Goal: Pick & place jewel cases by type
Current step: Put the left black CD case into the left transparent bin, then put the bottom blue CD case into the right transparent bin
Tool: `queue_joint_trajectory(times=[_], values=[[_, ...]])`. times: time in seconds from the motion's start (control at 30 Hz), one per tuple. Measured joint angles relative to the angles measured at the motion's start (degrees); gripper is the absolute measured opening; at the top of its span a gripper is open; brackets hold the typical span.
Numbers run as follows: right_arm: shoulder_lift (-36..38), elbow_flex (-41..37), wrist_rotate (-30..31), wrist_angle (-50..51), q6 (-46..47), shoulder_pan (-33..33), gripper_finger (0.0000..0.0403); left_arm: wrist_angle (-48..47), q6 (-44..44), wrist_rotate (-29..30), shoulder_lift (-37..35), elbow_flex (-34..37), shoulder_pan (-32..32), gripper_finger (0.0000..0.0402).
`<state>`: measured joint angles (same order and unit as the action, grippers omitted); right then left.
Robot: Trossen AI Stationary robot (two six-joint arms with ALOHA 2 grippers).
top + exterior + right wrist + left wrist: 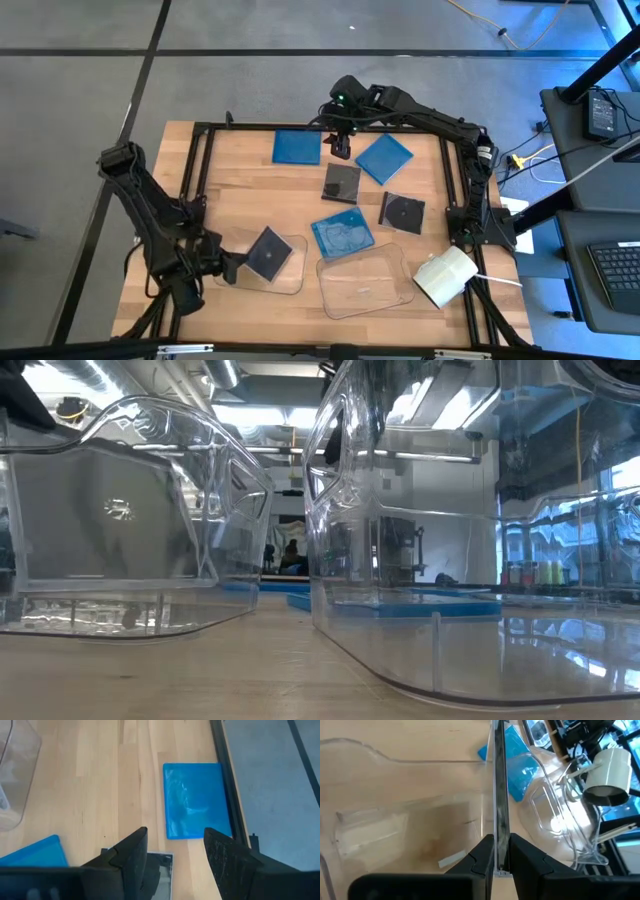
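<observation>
1. Left gripper (497, 862) was clamped on the edge of a dark case (268, 252), holding it over the left tray (290, 275) at the near left.
2. Right gripper (175, 852) hung with fingers spread and empty at the far side, between two blue cases (297, 147) (384, 158).
3. Sorting looked barely begun: one blue case (342, 234) overlapped the right tray (365, 285); two dark cases (342, 183) (402, 212) lay loose mid-table.
4. Only the left wrist view showed the pinch edge-on; only the high view showed all six cases; the low view gave mostly tray walls.
</observation>
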<state>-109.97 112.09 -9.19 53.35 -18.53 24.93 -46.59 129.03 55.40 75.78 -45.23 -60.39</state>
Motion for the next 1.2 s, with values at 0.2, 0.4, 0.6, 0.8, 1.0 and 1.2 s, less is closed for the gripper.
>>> queue_joint_trajectory(times=[0.2, 0.4, 0.6, 0.8, 1.0, 1.2], values=[[0.0, 0.0, 0.0, 0.0, -0.1, 0.0, 0.0199, 0.0, -5.3, -2.2, 0.1, 0.0, 0.2, 0.0055], [0.0, 0.0, 0.0, 0.0, -0.1, 0.0, 0.0199, 0.1, -5.1, -3.5, 0.1, 0.0, 0.2, 0.0068], [0.0, 0.0, 0.0, 0.0, -0.1, 0.0, 0.0199, 0.2, -1.6, -9.3, 0.1, 0.0, 0.2, 0.011], [0.0, 0.0, 0.0, 0.0, -0.1, 0.0, 0.0199, 0.6, 1.2, -15.9, 0.1, -0.1, 0.2, 0.0144], [0.0, 0.0, 0.0, 0.0, -0.1, 0.0, 0.0199, -2.2, -2.3, -14.4, -1.3, -4.2, 0.2, 0.015], [0.0, 0.0, 0.0, 0.0, 0.0, 0.0, 0.0199, -13.1, -14.6, -4.3, -6.8, -10.0, 2.9, 0.0148]])
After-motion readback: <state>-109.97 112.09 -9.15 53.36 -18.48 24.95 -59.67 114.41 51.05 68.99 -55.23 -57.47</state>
